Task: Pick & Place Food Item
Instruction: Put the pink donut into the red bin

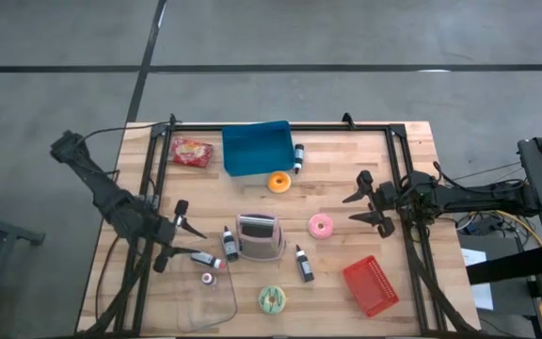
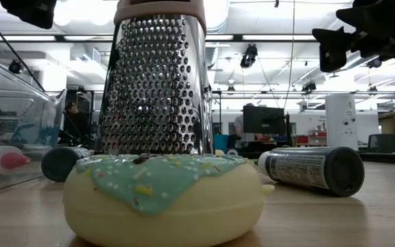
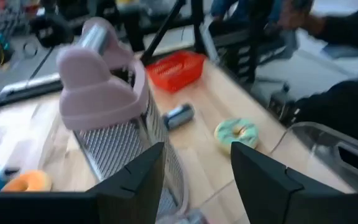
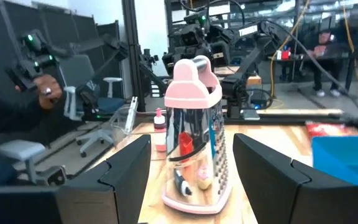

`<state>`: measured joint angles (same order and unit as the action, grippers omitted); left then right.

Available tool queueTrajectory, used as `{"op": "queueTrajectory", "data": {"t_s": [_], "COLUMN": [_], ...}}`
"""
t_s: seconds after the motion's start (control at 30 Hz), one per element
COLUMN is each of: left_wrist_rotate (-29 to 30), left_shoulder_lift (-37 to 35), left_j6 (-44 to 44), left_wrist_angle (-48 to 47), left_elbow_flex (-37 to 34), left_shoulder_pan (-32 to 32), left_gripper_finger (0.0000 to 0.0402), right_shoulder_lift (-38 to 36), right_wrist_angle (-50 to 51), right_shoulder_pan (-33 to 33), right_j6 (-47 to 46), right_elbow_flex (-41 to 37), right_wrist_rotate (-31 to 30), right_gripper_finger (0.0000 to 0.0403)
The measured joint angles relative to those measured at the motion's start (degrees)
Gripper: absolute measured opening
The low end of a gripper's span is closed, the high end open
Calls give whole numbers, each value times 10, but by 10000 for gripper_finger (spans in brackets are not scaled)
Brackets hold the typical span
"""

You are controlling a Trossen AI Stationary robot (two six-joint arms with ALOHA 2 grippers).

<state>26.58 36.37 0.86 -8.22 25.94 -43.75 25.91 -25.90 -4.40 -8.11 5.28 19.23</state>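
Dark bottle (image 2: 314, 169), label print unreadable

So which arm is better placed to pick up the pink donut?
Probably the right. Its open pincer hovers just right of the pink donut, nothing between. The left pincer, also open, is beyond the grater, which stands in its way.

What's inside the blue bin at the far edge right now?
In the high view the blue bin shows only its own blue floor, with no item visible inside. An orange donut lies just outside it. Nothing covers its interior.
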Motion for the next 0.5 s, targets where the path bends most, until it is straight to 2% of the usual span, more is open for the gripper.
{"op": "queueTrajectory", "data": {"t_s": [0.17, 0.3, 0.5], "left_wrist_rotate": [-68, -71, -71], "left_shoulder_lift": [-37, -60, -98], "left_j6": [-80, -121, -116], "left_wrist_angle": [172, 301, 320], "left_elbow_flex": [-75, -152, -191], "left_shoulder_pan": [0, 1, 2], "left_gripper_finger": [186, 186, 186], "right_shoulder_lift": [0, 0, 0], "right_wrist_angle": [2, 0, -2], "right_shoulder_pan": [0, 0, 0], "right_j6": [14, 8, -10], "right_elbow_flex": [0, 0, 0], "right_wrist_rotate": [51, 63, 114], "right_gripper_finger": [224, 224, 224]}}
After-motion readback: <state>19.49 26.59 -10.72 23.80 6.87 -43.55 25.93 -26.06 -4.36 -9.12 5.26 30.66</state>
